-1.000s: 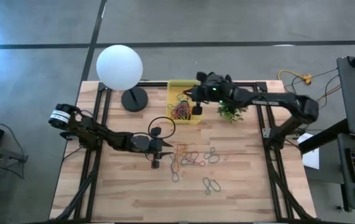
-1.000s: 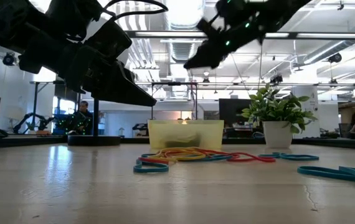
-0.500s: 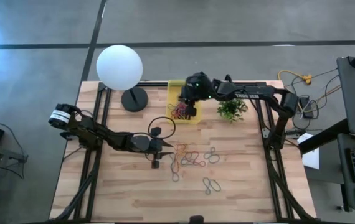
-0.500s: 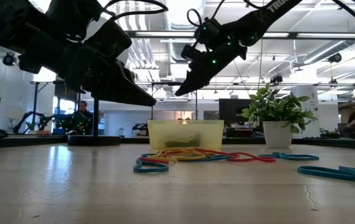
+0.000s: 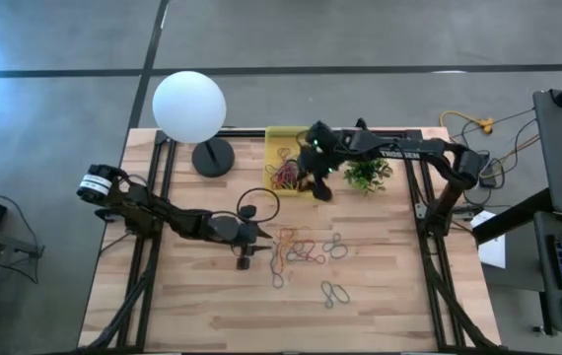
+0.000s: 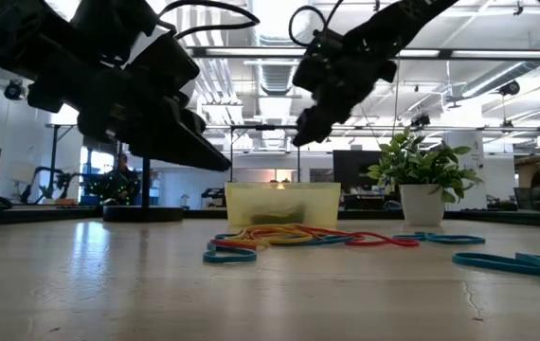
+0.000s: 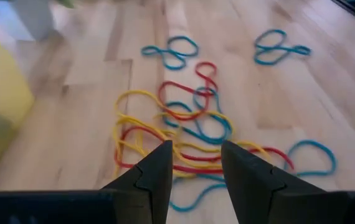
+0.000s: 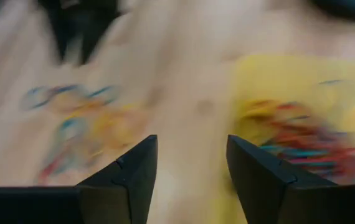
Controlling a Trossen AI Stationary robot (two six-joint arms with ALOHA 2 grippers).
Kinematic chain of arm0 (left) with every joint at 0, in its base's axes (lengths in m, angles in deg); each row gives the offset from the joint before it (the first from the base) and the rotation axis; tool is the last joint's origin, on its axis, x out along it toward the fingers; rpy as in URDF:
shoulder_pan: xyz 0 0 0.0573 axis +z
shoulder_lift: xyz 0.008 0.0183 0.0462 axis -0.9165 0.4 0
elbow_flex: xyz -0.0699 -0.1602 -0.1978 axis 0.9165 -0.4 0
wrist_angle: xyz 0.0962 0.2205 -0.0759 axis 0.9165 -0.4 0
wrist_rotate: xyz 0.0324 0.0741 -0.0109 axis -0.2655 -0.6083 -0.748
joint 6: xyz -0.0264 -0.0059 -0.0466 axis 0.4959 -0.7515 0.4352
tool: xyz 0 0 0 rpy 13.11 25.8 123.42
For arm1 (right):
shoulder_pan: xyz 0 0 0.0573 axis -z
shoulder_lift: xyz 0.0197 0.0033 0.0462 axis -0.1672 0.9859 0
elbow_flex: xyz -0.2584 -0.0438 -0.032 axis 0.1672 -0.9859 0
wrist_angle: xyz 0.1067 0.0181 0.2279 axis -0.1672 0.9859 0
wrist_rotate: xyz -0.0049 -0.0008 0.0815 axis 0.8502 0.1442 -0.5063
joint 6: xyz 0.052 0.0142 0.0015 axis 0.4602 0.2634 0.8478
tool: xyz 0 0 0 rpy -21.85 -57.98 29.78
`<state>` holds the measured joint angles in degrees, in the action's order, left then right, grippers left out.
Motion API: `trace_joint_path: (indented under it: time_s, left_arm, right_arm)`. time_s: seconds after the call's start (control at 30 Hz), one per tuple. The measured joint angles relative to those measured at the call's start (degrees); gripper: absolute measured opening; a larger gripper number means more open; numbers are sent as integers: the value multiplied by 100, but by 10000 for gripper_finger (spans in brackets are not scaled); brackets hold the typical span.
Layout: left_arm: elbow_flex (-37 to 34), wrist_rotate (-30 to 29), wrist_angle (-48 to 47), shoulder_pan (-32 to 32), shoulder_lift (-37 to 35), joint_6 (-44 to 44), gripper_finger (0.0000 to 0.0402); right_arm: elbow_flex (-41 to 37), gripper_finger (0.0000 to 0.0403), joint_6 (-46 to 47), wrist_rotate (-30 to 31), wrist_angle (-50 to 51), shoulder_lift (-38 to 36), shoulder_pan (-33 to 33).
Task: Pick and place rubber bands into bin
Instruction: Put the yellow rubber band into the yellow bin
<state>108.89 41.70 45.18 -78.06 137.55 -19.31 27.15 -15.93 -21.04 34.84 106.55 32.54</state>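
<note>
Loose rubber bands (image 5: 301, 251) in red, yellow and blue lie tangled on the wooden table, also in the left wrist view (image 7: 190, 124). More rubber bands (image 5: 286, 177) lie inside the yellow bin (image 5: 273, 133) at the far middle. My left gripper (image 5: 258, 244) stands open just left of the pile, low over the table, its fingers (image 7: 156, 174) short of the bands. My right gripper (image 5: 318, 187) hangs open above the bin's near right corner, slanting down, with nothing between its fingers (image 8: 134, 168). In the right wrist view the bin (image 8: 327, 81) shows blurred.
A white globe lamp (image 5: 189, 106) on a black base stands at the far left. A small potted plant (image 5: 365, 176) stands right of the bin. One more band lies toward the near edge, another right of the pile. Bare wood lies at the near left and right.
My right gripper has swung from the bin's right side across the bin and back to its near right corner. It has sunk clearly and tipped from pointing toward the table's left to slanting down toward the near edge.
</note>
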Motion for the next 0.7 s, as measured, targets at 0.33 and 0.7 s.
trace_joint_path:
  time_s: [0.33,0.7]
  left_arm:
    - [289,-311,-1047,17,0,248,121]
    - [1168,-331,-2214,172,0,-180,121]
  right_arm:
    - [-1394,166,215,-161,-375,-628,-1198]
    - [-3175,157,1406,374,-2860,-1636,-2463]
